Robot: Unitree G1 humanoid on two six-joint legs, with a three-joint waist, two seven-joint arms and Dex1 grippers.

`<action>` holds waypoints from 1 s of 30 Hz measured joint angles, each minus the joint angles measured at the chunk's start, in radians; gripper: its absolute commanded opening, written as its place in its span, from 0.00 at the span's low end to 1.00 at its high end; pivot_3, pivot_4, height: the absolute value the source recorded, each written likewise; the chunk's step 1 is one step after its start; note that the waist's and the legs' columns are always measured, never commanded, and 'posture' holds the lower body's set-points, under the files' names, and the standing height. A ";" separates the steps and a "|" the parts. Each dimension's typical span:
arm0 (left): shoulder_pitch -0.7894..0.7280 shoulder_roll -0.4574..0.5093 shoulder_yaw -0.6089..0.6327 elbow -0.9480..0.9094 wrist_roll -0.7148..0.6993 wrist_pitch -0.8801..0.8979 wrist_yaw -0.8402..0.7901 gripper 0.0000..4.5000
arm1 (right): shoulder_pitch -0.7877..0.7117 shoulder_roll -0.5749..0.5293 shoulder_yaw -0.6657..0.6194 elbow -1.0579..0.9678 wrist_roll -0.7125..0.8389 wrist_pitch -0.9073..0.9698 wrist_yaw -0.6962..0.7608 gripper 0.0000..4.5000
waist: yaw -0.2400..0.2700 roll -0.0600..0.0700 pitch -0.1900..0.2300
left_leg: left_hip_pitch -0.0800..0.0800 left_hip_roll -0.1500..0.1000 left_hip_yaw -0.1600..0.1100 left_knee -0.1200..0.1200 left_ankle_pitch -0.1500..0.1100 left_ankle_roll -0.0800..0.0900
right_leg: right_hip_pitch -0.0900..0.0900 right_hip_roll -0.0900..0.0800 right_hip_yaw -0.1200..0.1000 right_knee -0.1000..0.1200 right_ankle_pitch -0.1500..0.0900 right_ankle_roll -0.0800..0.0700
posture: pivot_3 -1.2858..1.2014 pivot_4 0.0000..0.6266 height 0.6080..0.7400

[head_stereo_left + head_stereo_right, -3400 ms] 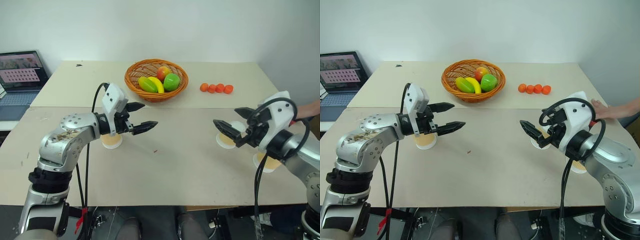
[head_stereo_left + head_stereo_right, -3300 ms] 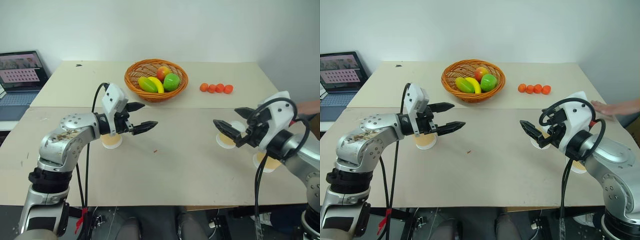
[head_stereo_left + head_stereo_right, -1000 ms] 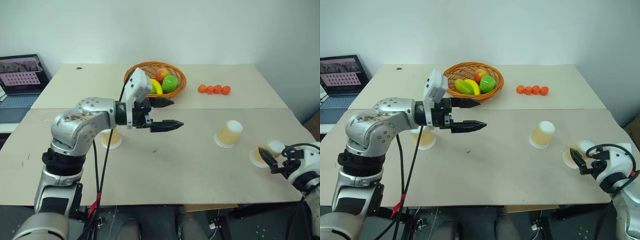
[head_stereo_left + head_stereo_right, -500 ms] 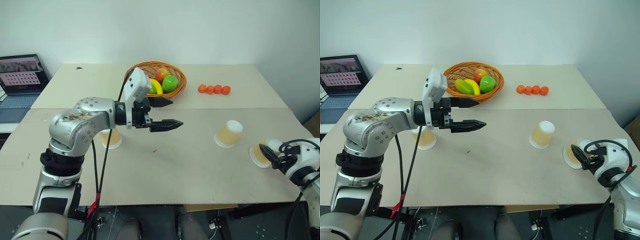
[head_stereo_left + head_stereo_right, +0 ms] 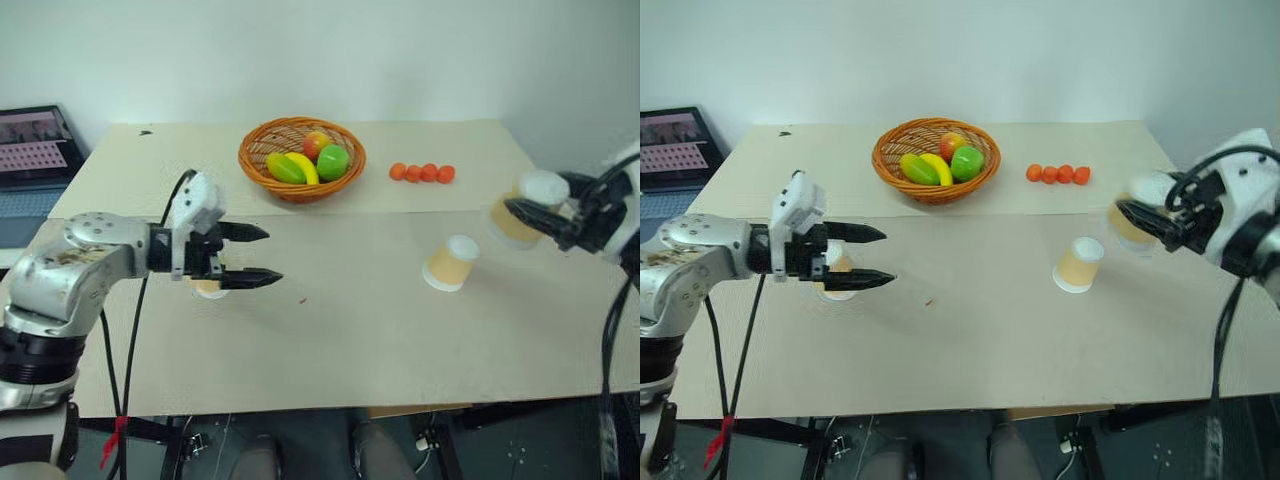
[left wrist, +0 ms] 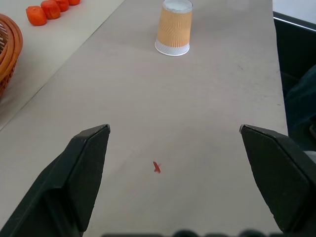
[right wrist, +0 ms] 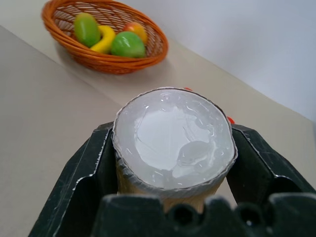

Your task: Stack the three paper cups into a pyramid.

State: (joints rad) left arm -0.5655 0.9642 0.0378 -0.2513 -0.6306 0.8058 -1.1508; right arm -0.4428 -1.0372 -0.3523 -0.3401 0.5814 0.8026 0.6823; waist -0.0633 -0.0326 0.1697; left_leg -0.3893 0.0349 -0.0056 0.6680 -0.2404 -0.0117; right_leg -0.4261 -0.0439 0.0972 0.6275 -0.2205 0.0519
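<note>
My right gripper (image 5: 512,210) is shut on one paper cup (image 5: 518,215), held in the air above the table's right side. In the right wrist view that cup's (image 7: 173,138) white base faces the camera, between the two black fingers (image 7: 84,177). A second tan cup (image 5: 452,263) stands upside down on the table right of centre, also seen as the cup (image 6: 174,27) in the left wrist view. The third cup (image 5: 207,288) sits partly hidden beneath my left gripper (image 5: 272,255), which hovers open and empty over the left side, pointing right.
A wicker basket (image 5: 300,185) of toy fruit stands at the back centre. Several small orange balls (image 5: 418,172) lie in a row to its right. A laptop (image 5: 35,145) sits off the table's far left. A tiny red speck (image 5: 302,299) marks the bare tabletop.
The right gripper shut on the cup at the right edge and lifted it up and inward. The left arm drew back to the left, still open. The camera view shifted slightly.
</note>
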 measured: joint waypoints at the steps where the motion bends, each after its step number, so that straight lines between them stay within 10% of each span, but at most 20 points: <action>1: 0.012 0.019 0.010 0.000 0.001 -0.001 -0.010 1.00 | -0.043 0.000 0.035 0.003 0.009 0.017 0.005 0.61 | 0.001 0.000 0.001 | -0.001 0.000 0.001 0.000 0.000 0.000 | -0.001 -0.001 0.000 0.000 0.000 0.000 | 0.52 0.24 0.95; 9: 0.040 0.013 0.060 -0.068 -0.023 -0.007 0.024 1.00 | -0.361 0.189 0.306 -0.053 0.110 0.189 -0.008 0.61 | 0.018 0.000 0.002 | -0.012 0.000 0.000 0.000 0.000 0.001 | -0.013 0.000 0.000 0.002 0.004 -0.007 | 0.52 0.24 0.95; 30: 0.037 -0.015 0.064 -0.083 -0.044 -0.007 0.106 1.00 | -0.292 0.619 0.701 0.146 -0.179 0.041 -0.072 0.61 | 0.019 0.000 0.002 | -0.016 0.000 -0.002 0.002 0.000 0.001 | -0.017 0.001 -0.002 0.004 0.006 -0.008 | 0.52 0.24 0.95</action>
State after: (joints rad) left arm -0.5287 0.9495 0.1019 -0.3346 -0.6741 0.7989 -1.0452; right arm -0.7343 -0.4187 0.3490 -0.1940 0.4022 0.8432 0.6104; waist -0.0440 -0.0330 0.1720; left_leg -0.4051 0.0352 -0.0071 0.6704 -0.2407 -0.0109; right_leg -0.4428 -0.0433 0.0952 0.6319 -0.2150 0.0439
